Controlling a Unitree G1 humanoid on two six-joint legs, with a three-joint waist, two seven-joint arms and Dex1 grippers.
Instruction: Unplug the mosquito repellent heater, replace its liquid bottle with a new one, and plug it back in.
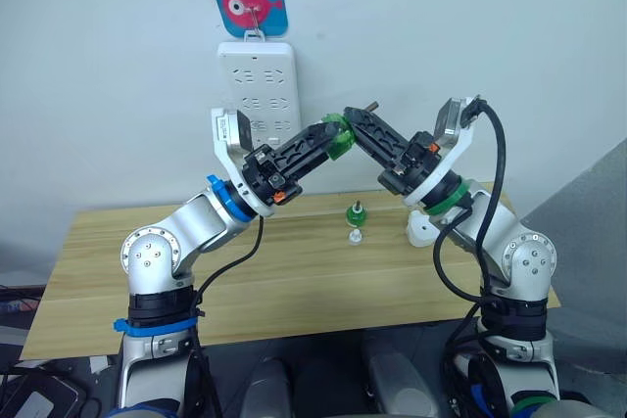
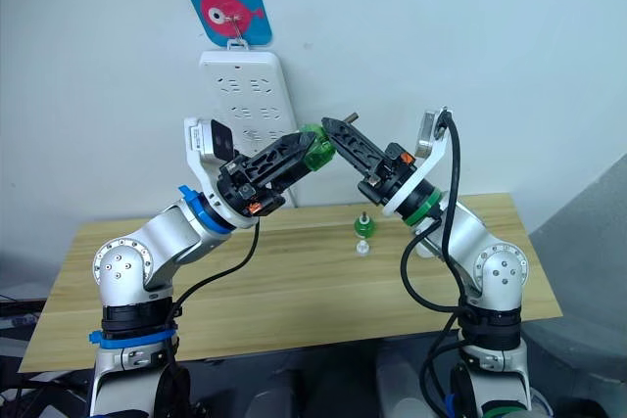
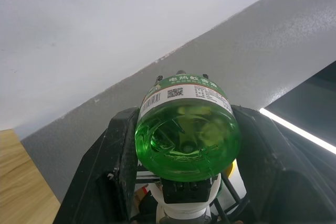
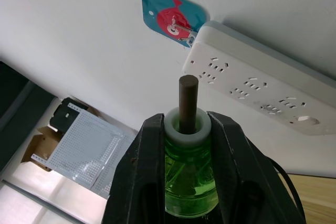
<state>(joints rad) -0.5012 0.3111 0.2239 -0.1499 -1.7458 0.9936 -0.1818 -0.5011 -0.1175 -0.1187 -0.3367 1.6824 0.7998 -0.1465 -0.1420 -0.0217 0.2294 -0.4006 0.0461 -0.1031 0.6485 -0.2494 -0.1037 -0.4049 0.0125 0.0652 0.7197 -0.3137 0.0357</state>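
Green bottle (image 3: 187,132), two tools (image 1: 328,144) (image 1: 358,122) gripping

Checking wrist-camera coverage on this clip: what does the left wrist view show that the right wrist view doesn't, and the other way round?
Left wrist view, not the right: the printed label and round base of the green liquid bottle.
Right wrist view, not the left: a dark wick rising from a white collar, the white power strip on the wall, the fish wall hook and a perforated white board.
Both: green liquid bottle clamped between black fingers, in the left pincer and the right pincer.
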